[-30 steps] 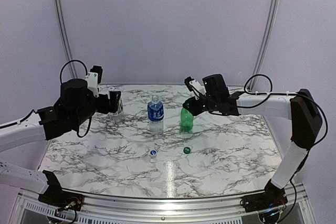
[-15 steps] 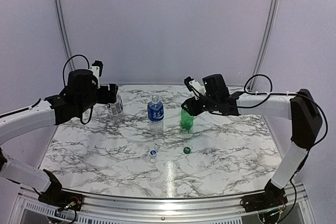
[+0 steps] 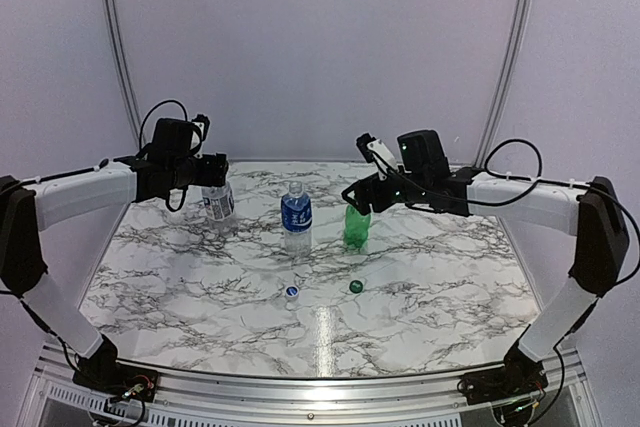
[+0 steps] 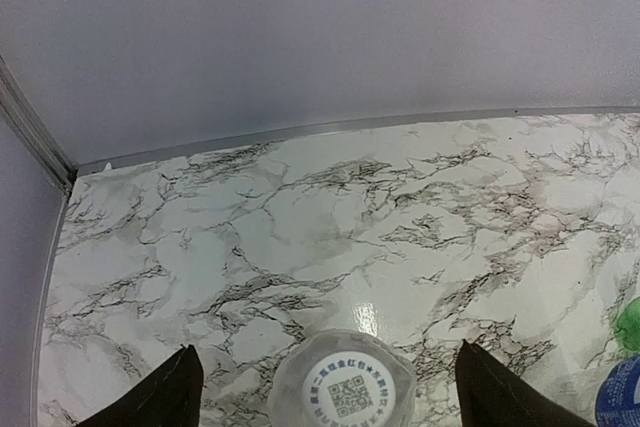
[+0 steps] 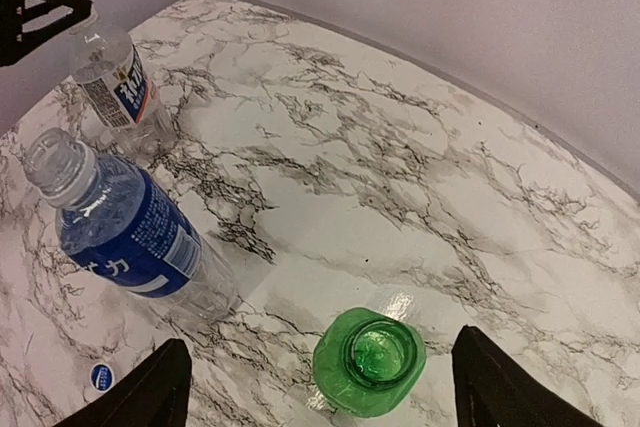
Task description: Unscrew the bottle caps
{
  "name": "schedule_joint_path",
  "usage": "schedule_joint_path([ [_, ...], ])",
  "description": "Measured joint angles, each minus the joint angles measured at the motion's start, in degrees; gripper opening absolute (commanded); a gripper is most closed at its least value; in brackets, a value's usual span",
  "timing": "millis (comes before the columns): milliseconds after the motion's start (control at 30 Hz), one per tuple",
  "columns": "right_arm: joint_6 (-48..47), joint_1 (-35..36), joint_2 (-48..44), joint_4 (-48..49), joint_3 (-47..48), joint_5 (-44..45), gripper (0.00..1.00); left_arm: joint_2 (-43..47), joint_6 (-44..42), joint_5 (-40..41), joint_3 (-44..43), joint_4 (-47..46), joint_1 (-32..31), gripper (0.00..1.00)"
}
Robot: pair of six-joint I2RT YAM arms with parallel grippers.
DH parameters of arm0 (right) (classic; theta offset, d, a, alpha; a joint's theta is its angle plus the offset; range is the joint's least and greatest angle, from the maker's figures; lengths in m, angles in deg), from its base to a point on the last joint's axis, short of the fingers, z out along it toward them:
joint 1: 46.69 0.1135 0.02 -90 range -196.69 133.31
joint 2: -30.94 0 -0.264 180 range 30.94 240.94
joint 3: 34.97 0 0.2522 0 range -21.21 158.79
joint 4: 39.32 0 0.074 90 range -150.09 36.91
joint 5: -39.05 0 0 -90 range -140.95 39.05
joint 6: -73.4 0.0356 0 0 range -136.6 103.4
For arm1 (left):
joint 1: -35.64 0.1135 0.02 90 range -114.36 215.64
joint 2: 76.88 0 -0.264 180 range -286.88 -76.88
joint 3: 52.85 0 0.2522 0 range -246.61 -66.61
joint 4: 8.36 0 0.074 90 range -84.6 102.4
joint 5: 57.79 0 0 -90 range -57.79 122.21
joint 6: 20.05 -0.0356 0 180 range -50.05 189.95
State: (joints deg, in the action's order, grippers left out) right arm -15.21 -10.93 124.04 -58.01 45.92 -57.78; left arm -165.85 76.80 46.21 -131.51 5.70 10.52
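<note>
Change noted: within the last second my right jaws went from pinched shut at the top of the green bottle (image 5: pixel 370 362) to spread wide, and the wrist rose a little above it. The bottle stayed upright on the worktop (image 3: pixel 430 287), and its mouth showed open and bare from above. I read that as a release, so I count the green bottle as finished.

Over the same second my left arm swung in over the white-label bottle (image 3: pixel 218 202) at the far left.

Caps: the green cap (image 3: pixel 356 287) and the blue cap (image 3: pixel 291 292) lay loose on the worktop, near each other and in front of their bottles. The blue-label bottle (image 5: pixel 125 227) stood between the other two, and its threaded neck looked uncovered. The whitish cap (image 4: pixel 340 387) was still on the white-label bottle. By my count that made two caps off and one left.

Right jaws: wide open and holding nothing. In the wrist view one finger stood on each side of the green bottle's neck, and neither touched it.

Left jaws: also wide open and holding nothing. They sat directly above the whitish cap, which was centred between the two fingers with a gap on each side. I saw no contact.

Judgement: the next step was to lower the left jaws and close them on that last cap. The cap is small and smooth, so a squeeze that was off-centre could slip or tip the bottle.
</note>
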Motion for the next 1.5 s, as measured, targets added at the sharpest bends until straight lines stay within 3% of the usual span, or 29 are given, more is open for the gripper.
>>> schedule_joint_path([
  [533,0.04,0.00,-4.17,-1.64,0.00,-2.64,0.84,-5.86,-1.79,-3.96,-4.76,3.08,0.46,0.49],
  [867,-0.35,0.57,-6.27,-2.97,0.00,-3.23,0.86,-5.42,-3.23,-4.24,-4.42,3.23,0.50,0.17],
  [1167,-3.63,4.70,-13.16,-3.87,0.55,-4.68,0.90,11.72,-2.58,-10.91,3.69,8.61,0.13,0.11],
  [1300,-4.70,8.00,-14.75,-3.93,0.70,-7.13,0.98,21.33,-1.20,-18.75,5.05,10.84,-0.85,0.10],
  [1500,-4.48,14.49,-14.64,-1.90,0.90,-14.51,0.98,31.39,3.23,-32.81,6.69,12.44,-4.37,0.09],
])
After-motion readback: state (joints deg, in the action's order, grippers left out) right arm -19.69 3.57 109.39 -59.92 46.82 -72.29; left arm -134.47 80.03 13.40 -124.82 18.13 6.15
